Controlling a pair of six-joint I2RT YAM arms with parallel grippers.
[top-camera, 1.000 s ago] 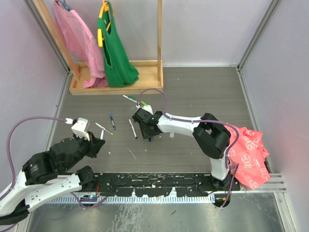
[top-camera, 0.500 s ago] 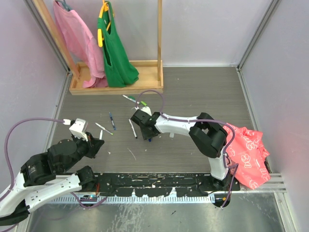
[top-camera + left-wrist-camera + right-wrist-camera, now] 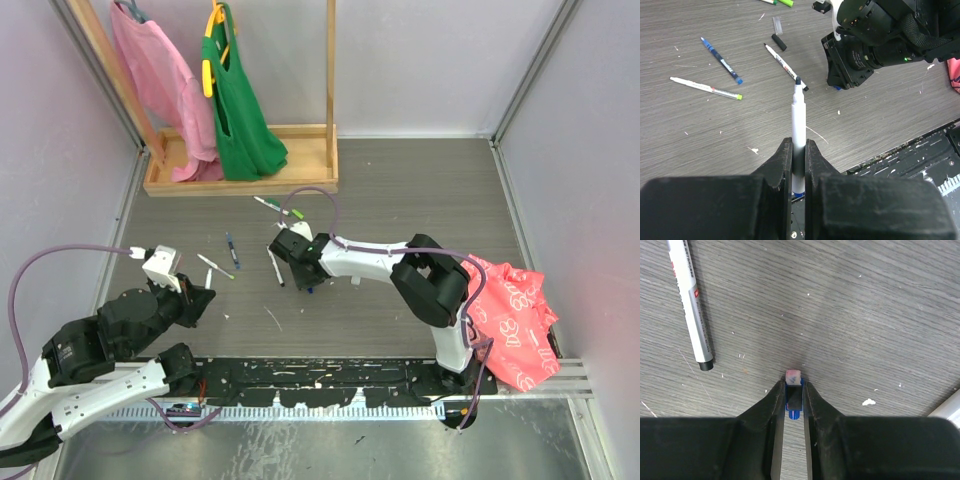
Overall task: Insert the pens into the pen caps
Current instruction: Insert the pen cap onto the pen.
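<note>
My left gripper (image 3: 798,142) is shut on a white pen (image 3: 798,112) whose dark tip points up and away, above the table's left front. My right gripper (image 3: 794,385) is down on the table with its jaws pressed against both sides of a small blue pen cap (image 3: 794,412). From above, that right gripper (image 3: 303,275) sits mid-table. Loose pens lie nearby: a white one with a black end (image 3: 690,305), a blue one (image 3: 720,60) and a white one with a light green end (image 3: 705,87). A black cap (image 3: 779,42) lies beyond them.
A wooden rack (image 3: 240,170) with pink and green clothes stands at the back left. Two green-ended pens (image 3: 280,208) lie in front of it. A red and white cloth bag (image 3: 515,320) lies at the right. A black rail (image 3: 320,375) runs along the near edge.
The right gripper's jaws have closed in onto the blue cap, and it has edged slightly left. The left arm, still holding its pen, has hardly moved.
</note>
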